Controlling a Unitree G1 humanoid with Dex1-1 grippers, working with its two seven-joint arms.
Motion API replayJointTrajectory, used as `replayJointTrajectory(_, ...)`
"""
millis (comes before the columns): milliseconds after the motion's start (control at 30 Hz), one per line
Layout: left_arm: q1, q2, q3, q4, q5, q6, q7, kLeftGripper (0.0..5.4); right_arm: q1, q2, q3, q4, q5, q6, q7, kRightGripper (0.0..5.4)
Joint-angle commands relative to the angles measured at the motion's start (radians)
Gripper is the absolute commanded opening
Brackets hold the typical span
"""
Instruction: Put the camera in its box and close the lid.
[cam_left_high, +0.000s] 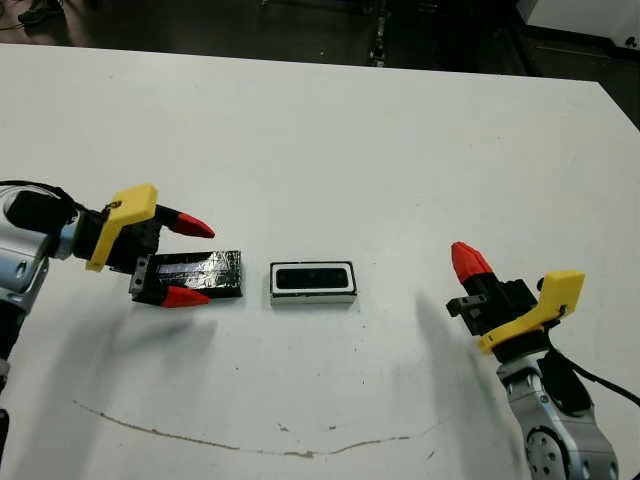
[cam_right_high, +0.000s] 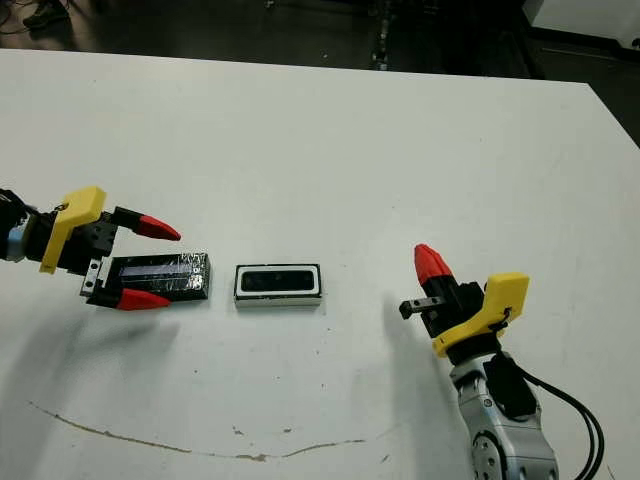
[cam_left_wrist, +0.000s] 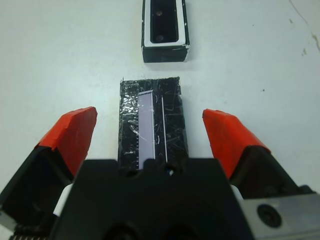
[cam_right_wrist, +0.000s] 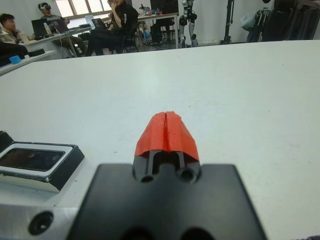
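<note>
The box, a small tray with a white rim, lies at the table's middle, and the glossy black camera rests inside it. Just left of it the lid, a crinkly black slab, lies flat on the table. My left gripper is open, one red finger on each side of the lid's left end, not pressing it. In the left wrist view the lid runs between the fingers, with the box beyond. My right gripper hovers to the right of the box, shut on nothing.
A thin brown curved mark crosses the table near the front edge. The table's far edge borders a dark floor. In the right wrist view, people sit at desks beyond the table.
</note>
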Motion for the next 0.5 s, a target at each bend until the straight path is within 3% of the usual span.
replayJointTrajectory(33,-0.007,-0.007,-0.010,0.023,0.016,-0.022,-0.006,5.40,0.011,-0.011,-0.002,0.009,0.000,-0.005,0.005,0.02)
replayJointTrajectory(500,-0.001,-0.010,-0.019,0.031,0.057,-0.077,0.017,5.40,0.008,-0.010,-0.006,0.008,0.005,-0.001,0.008,0.02)
